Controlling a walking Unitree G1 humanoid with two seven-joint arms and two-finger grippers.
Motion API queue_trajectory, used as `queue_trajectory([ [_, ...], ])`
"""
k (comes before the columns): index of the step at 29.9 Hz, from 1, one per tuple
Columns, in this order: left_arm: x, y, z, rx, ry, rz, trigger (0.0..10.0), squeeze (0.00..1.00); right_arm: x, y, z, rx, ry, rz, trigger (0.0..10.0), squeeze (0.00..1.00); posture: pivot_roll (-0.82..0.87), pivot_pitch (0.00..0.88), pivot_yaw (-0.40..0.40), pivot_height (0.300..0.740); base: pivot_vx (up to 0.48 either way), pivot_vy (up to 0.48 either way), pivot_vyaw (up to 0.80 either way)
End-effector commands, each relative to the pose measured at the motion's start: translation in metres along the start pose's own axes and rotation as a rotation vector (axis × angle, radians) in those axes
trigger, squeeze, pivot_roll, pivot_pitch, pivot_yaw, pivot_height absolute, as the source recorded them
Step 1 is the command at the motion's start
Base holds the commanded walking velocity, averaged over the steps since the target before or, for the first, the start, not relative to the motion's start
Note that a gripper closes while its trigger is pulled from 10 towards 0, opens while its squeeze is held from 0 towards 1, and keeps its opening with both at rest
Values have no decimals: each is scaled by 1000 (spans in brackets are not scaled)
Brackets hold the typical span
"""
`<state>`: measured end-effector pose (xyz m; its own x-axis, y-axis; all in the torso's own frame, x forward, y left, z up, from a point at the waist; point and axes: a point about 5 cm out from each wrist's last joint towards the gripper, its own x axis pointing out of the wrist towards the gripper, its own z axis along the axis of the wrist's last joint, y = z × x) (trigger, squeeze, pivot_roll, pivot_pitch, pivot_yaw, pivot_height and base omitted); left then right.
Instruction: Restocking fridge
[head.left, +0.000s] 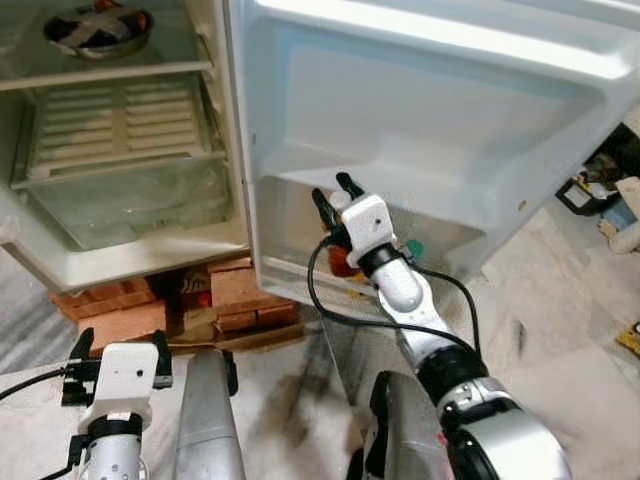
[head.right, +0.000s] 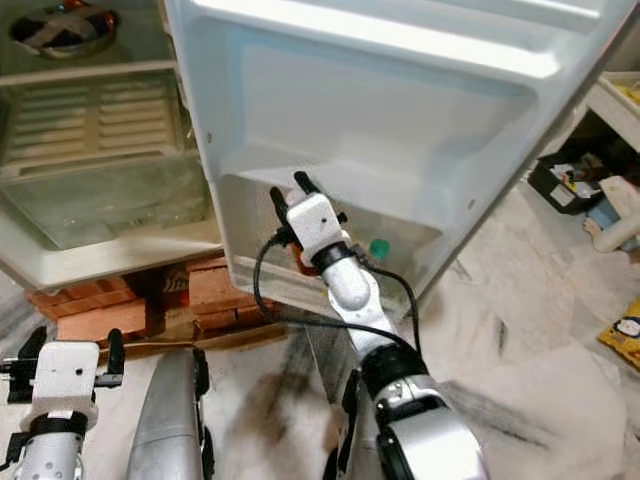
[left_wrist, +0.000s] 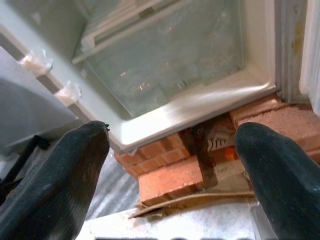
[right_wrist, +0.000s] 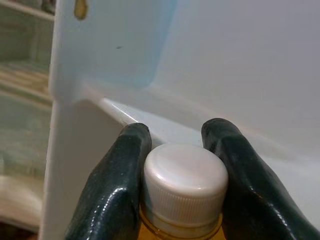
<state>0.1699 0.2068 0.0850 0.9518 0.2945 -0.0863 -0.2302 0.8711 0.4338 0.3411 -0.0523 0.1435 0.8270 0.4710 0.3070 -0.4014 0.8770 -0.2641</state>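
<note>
One bottle (right_wrist: 181, 200), white ribbed cap, amber contents, right pincer (right_wrist: 182, 165) gripping neck

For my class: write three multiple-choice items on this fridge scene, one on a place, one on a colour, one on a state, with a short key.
1. Where is the right gripper?
A. at the door's lower shelf
B. on the floor
C. inside the crisper drawer

2. What colour is the cap of the bottle it holds?
A. black
B. white
C. blue

3. How is the left gripper?
A. shut on a brick
B. shut on a bowl
C. open, holding nothing

Key: 1 A, it reaches into the fridge door; 2 B, the right wrist view shows a white ribbed cap; 3 C, its jaws stand wide apart before the bricks.
</note>
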Motion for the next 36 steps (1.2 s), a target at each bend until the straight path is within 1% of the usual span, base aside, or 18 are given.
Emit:
queue_trajectory([
  [1,-1,2,1,-2,5,10,10000,0,-5,6,-10,17,50,33,10000,0,218,215,-90,529,0,0,0],
  [5,-1,0,4,-6,2,3,10000,0,-5,8,-10,-10,37,31,10000,0,216,217,-85,514,0,0,0],
  [8,-1,0,6,-5,1,-4,10000,0,-3,7,-8,-25,23,21,10000,0,215,219,-81,494,0,0,0],
  [10,0,0,6,-5,0,-6,10000,0,-1,7,-7,-38,25,27,10000,0,216,222,-79,494,0,0,0],
  [12,0,1,7,-3,-3,-6,10000,0,0,9,-4,-25,2,29,10000,0,219,228,-80,494,0,0,0],
  [20,-1,1,10,0,-12,-2,10000,0,-3,17,-4,-68,-32,45,10000,0,225,244,-85,494,0,0,0],
  [21,-2,1,14,4,-25,-3,10000,0,-7,23,-6,-127,-40,64,10000,0,231,264,-92,494,0,0,0],
  [22,-2,1,14,4,-25,-3,10000,0,-7,23,-6,-127,-40,64,10000,0,231,264,-92,494,0,0,0],
  [23,-2,1,15,6,-30,-2,10000,0,-8,25,-7,-147,-42,70,10000,0,231,264,-92,494,0,0,0],
  [24,-3,3,17,10,-42,8,10000,0,-9,29,-6,-214,-65,82,10000,0,239,278,-99,494,0,0,0],
  [26,-3,4,19,14,-51,17,10000,0,-9,31,-4,-265,-94,96,10000,0,240,281,-99,494,0,0,0],
  [29,-3,6,23,23,-73,20,10000,0,-5,35,3,-343,-148,117,10000,0,246,293,-105,494,0,0,0],
  [30,-3,7,26,27,-85,24,10000,0,0,38,11,-397,-201,135,10000,0,251,302,-109,494,0,0,0],
  [32,-4,8,28,31,-95,27,10000,0,4,40,17,-439,-243,147,10000,0,252,305,-110,494,0,0,0],
  [33,-5,8,30,28,-96,28,10000,0,7,41,19,-420,-252,150,10000,0,257,312,-113,494,0,0,0],
  [36,-6,8,33,33,-108,37,10000,0,10,43,23,-489,-294,179,10000,0,260,316,-115,494,0,0,0],
])
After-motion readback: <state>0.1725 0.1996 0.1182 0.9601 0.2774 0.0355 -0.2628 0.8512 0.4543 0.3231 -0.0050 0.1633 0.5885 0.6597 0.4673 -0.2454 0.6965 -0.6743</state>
